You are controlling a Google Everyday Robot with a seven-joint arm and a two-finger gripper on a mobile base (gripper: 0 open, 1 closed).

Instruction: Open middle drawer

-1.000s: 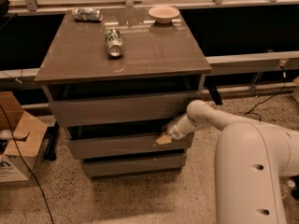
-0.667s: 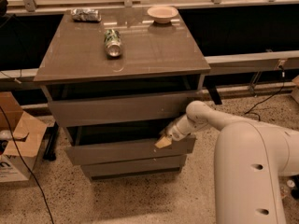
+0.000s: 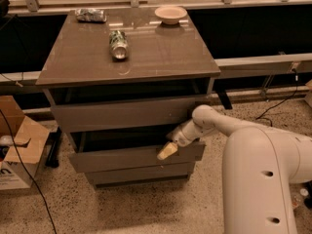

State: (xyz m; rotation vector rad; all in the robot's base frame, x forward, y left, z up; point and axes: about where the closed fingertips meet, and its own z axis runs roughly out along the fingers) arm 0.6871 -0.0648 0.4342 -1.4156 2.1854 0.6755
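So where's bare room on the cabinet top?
The cabinet top is free along its front edge and right of the can. The back is crowded: packet, bowl. The gripper sits at the top edge of the middle drawer.

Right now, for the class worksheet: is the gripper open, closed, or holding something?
Gripper: at the top edge of the middle drawer front, towards its right end; open.
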